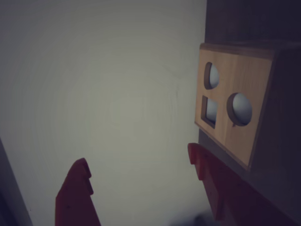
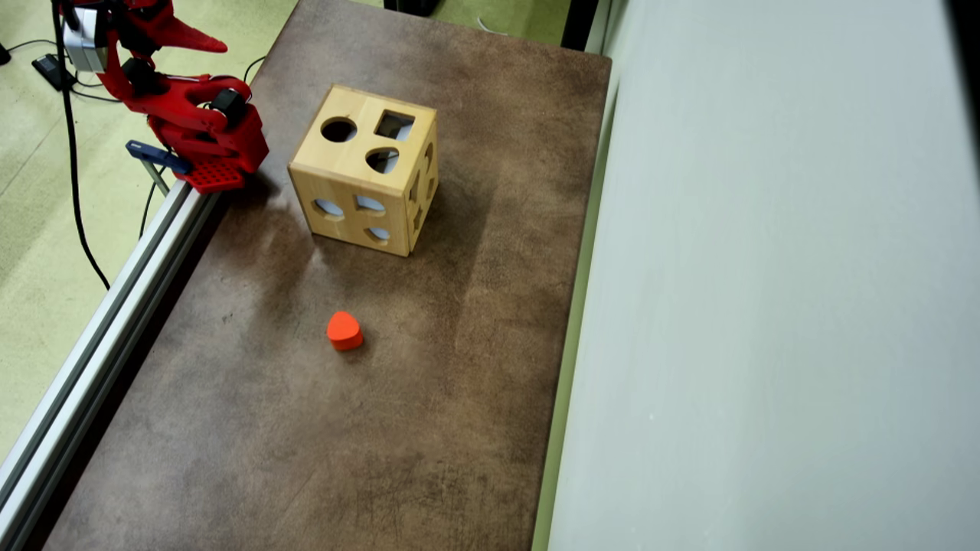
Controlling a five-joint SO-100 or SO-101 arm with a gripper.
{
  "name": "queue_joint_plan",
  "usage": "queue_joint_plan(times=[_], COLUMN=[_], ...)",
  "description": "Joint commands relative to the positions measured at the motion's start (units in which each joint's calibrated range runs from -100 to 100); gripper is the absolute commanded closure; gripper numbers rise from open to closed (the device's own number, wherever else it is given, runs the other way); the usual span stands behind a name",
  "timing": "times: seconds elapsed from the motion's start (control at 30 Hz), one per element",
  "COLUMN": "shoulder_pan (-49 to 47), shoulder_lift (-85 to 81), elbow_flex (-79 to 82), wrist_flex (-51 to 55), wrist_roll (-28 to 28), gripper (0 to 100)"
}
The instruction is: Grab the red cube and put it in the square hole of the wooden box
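Presently the gripper (image 1: 141, 165) stands with its red fingers well apart and nothing between them, the arm folded back at the table's 10 o'clock corner in the overhead view. The wooden box (image 2: 366, 172) sits just beside the arm's base, toward 3 o'clock of it, with the square hole (image 2: 395, 125) on its top face next to a round hole (image 2: 338, 129) and a rounded-triangle hole (image 2: 381, 160). No red cube is visible in either view; the only loose piece is an orange rounded block (image 2: 344, 330) lying at 6 o'clock from the box, well apart from it. Principal risk: the arm may take that orange block for the cube, and its rounded form would likely jam or fail at the square opening. Second risk: the box stands close to the base, so a swing outward could clip its near corner and turn the hole out of line. Open room is ample across the brown table (image 2: 429, 428) toward 6 o'clock; the metal rail (image 2: 115, 306) bounds the 9 o'clock edge and a pale wall (image 2: 766, 306) the 3 o'clock edge.
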Motion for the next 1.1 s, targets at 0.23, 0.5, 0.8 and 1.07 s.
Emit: queue_joint_plan(times=[0.23,0.5,0.8,1.07], shoulder_pan=[0.25,0.25,0.25,0.25], shoulder_lift=[0.18,0.18,0.18,0.09], elbow_flex=[0.66,0.66,0.66,0.75], wrist_flex=[0.33,0.33,0.33,0.33], wrist_roll=[0.54,0.44,0.44,0.34], gripper=[77,89,98,98])
